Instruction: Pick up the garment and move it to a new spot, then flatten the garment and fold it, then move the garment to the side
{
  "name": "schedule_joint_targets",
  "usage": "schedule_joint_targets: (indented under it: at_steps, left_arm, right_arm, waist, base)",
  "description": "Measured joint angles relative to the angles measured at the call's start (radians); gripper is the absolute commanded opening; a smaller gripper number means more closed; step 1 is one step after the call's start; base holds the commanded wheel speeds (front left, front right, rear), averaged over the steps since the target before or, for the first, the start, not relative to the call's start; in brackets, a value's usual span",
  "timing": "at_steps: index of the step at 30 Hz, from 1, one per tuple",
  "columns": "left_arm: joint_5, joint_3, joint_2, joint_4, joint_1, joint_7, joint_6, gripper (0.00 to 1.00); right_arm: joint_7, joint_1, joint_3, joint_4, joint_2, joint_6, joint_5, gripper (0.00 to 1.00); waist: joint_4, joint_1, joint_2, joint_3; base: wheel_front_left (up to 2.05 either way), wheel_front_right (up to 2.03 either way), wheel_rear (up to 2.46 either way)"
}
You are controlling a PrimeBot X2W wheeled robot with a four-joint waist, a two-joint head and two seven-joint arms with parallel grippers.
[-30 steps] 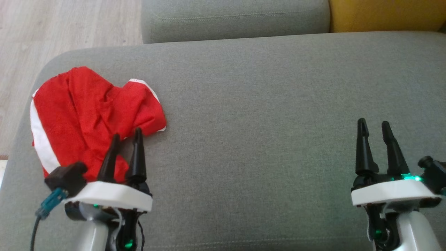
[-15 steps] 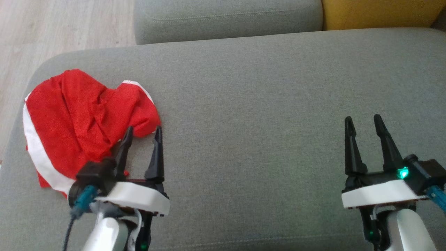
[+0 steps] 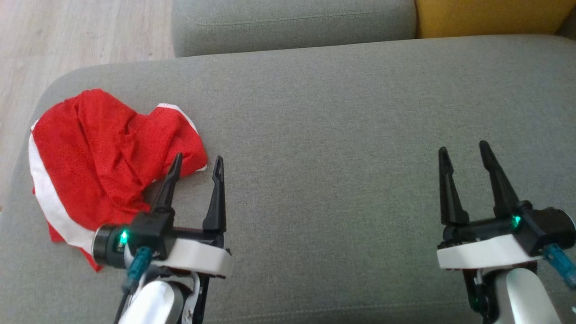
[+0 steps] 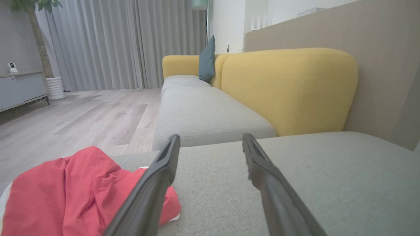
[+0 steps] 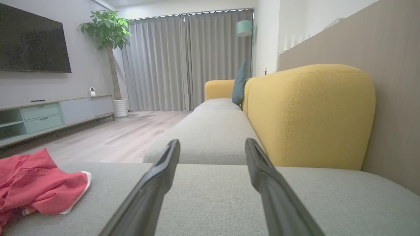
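Observation:
The garment (image 3: 103, 157) is a red piece with white trim, lying crumpled near the left end of the grey sofa seat (image 3: 337, 135). My left gripper (image 3: 197, 160) stands open just right of the garment's near corner, its left finger over the red cloth's edge, holding nothing. In the left wrist view the garment (image 4: 65, 196) lies at the lower left, beside the left gripper (image 4: 210, 141). My right gripper (image 3: 464, 150) is open over bare seat far to the right. The right wrist view has the right gripper (image 5: 211, 144) open and the garment (image 5: 36, 186) at its left edge.
A second grey seat cushion (image 3: 292, 22) adjoins the far side, with a yellow backrest (image 3: 490, 18) at the back right. Wooden floor (image 3: 67, 31) lies beyond the seat's left end. The seat's rounded left edge runs close to the garment.
My left gripper has drawn off the garment to the right and turned. The right gripper shifted slightly left. The head camera moved a little between the earliest frame and now.

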Motion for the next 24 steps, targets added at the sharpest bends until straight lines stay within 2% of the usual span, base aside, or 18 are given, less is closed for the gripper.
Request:
schedule_joint_targets:
  at_steps: [5,12,18,24]
  left_arm:
    - [-0.042,0.063,-0.035,-0.029,0.009,-0.016,-0.011,1.00]
    - [-0.002,0.149,-0.089,0.005,0.071,-0.035,-0.112,1.00]
    - [0.080,0.164,-0.114,0.091,0.095,-0.044,-0.162,1.00]
    - [0.094,0.192,-0.132,0.095,0.093,-0.044,-0.181,1.00]
  right_arm:
    - [-0.012,0.002,-0.013,0.022,-0.001,0.000,0.084,1.00]
    - [-0.034,0.003,-0.006,0.103,-0.001,0.000,0.184,1.00]
    - [-0.045,0.003,0.010,0.163,-0.001,0.000,0.184,1.00]
    - [-0.045,0.003,0.011,0.175,-0.001,0.000,0.185,1.00]
  waist:
    - [0.005,0.0000,0.0000,0.000]
    - [0.008,0.0000,0.0000,-0.012]
    - [0.003,0.0000,0.0000,-0.020]
    - [0.002,0.0000,0.0000,-0.022]
  base:
    - [0.00,0.00,0.00]
    - [0.00,0.00,0.00]
    - [0.00,0.00,0.00]
    - [0.00,0.00,0.00]
